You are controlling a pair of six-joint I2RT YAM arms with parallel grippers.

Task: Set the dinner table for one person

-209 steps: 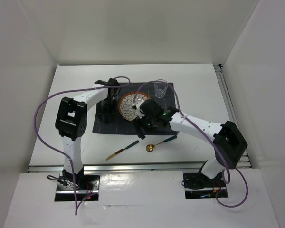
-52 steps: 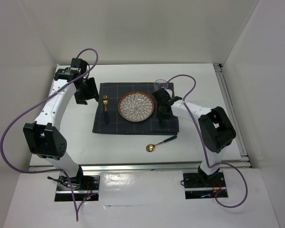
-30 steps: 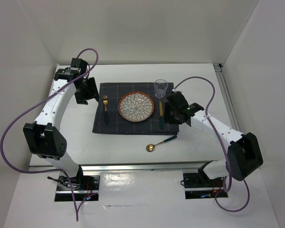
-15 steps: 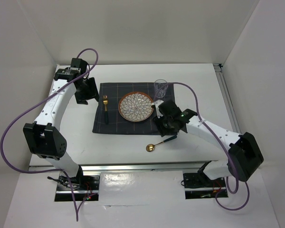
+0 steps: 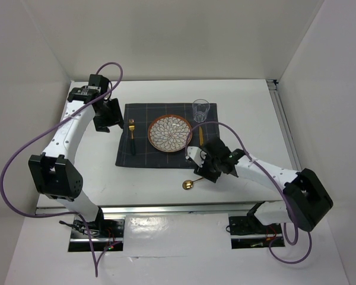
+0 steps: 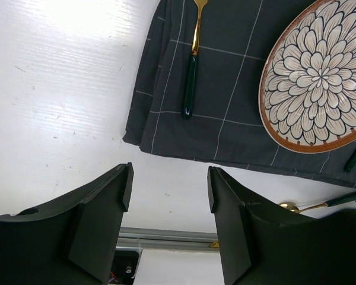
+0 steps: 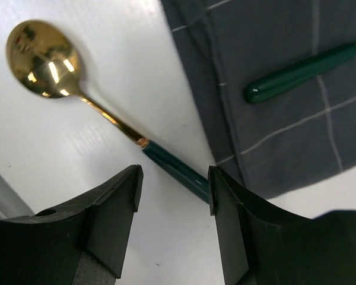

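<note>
Top view: the flat, matte white tabletop (image 5: 243,101) lies beneath both pincers. The left pincer (image 5: 110,119) is by the checked cloth placemat (image 5: 136,157).
Left wrist: jaws apart, empty, over bare tabletop.
Right wrist: the right pincer (image 7: 173,187) has its jaws apart. The glossy gold spoon (image 7: 44,59) has a green handle that runs between them.

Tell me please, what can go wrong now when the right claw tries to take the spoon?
The right claw stands open astride the spoon handle, close to the placemat edge. Closing may pinch the cloth too and drag it, shifting the knife. The handle also lies slanted in the gap, so the spoon might swivel or slip out.
</note>
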